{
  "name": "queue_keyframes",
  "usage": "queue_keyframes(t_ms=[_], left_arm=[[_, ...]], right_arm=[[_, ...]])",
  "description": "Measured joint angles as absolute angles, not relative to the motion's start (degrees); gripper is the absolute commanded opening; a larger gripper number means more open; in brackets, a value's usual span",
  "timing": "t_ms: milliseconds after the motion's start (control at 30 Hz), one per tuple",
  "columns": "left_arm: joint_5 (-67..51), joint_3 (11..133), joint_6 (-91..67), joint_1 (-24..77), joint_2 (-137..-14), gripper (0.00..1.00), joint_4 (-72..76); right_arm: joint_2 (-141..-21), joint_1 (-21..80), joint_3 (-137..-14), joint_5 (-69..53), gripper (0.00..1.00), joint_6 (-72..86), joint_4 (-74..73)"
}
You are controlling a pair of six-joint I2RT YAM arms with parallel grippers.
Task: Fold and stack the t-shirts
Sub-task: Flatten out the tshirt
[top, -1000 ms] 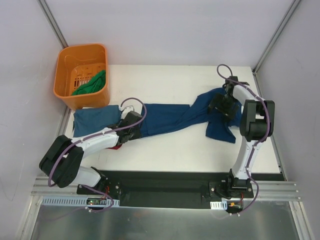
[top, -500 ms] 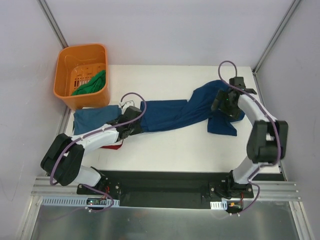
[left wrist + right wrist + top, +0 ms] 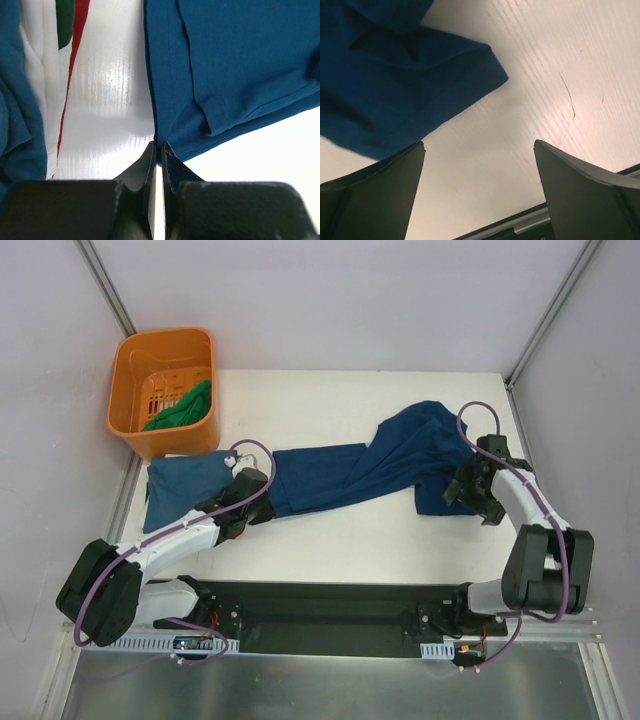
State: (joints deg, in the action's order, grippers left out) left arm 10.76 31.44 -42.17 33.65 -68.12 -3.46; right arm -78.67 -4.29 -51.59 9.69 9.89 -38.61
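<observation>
While the blue shirt (image 3: 340, 475) lies stretched left to right across the table (image 3: 380, 540), its near-left hem is pinched in the left gripper's (image 3: 159, 148) pressed-together jaws. The table shows white on the shirt's near and far sides. Its bunched right end lies just beside the right gripper (image 3: 479, 145), whose jaws stand spread wide, holding nothing. The left arm stretches low from the near-left; the right arm folds by the right edge. A teal shirt (image 3: 180, 488) lies left, by the basket (image 3: 130, 370).

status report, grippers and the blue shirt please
Left gripper shut on edge of blue shirt. Right gripper open, empty, over bare table beside it. Shirt stretched out across table, unfolded. Teal shirt close beside left arm.
</observation>
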Motion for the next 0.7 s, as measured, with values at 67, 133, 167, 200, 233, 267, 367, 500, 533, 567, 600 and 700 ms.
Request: queue_keyframes(t_ms=[67,133,167,200,233,267,367,500,533,567,600,700], left_arm=[[10.5,31.4,-42.4,33.6,-68.1,0.00,-3.5],[10.5,31.5,-42.5,33.6,-68.1,0.00,-3.4],[10.5,31.5,-42.6,33.6,-68.1,0.00,-3.4],[10.4,31.5,-42.6,33.6,-68.1,0.00,-3.4],[10.3,31.5,-42.6,33.6,-68.1,0.00,-3.4],[10.2,31.5,-42.6,33.6,-68.1,0.00,-3.3],[9.5,31.5,-42.6,33.6,-68.2,0.00,-3.2],[9.1,31.5,-42.5,33.6,-68.6,0.00,-3.2],[9.1,31.5,-42.5,33.6,-68.8,0.00,-3.2],[9.0,31.5,-42.5,33.6,-68.9,0.00,-3.2],[9.0,31.5,-42.5,33.6,-69.1,0.00,-3.2],[9.0,31.5,-42.6,33.6,-69.5,0.00,-3.2]], right_arm=[[-82.0,-4.7,-52.0,10.3,0.84,9.8,-38.3],[-86.4,-5.2,-53.0,10.9,0.74,9.6,-37.8],[-88.1,-5.4,-53.6,11.2,0.72,9.4,-37.7],[-90.2,-5.6,-54.5,11.4,0.70,9.3,-37.7],[-92.2,-5.8,-55.6,11.5,0.68,9.3,-37.5],[-93.9,-5.9,-56.4,11.6,0.65,9.2,-37.2],[-96.3,-6.0,-58.3,11.4,0.60,9.0,-36.7],[-98.9,-6.0,-60.9,11.6,0.56,8.7,-36.3],[-99.4,-6.0,-61.6,11.6,0.55,8.7,-36.2],[-99.9,-6.0,-62.1,11.6,0.55,8.7,-36.2],[-100.1,-6.0,-62.3,11.6,0.55,8.5,-36.2],[-100.3,-6.0,-62.7,11.4,0.53,7.8,-36.1]])
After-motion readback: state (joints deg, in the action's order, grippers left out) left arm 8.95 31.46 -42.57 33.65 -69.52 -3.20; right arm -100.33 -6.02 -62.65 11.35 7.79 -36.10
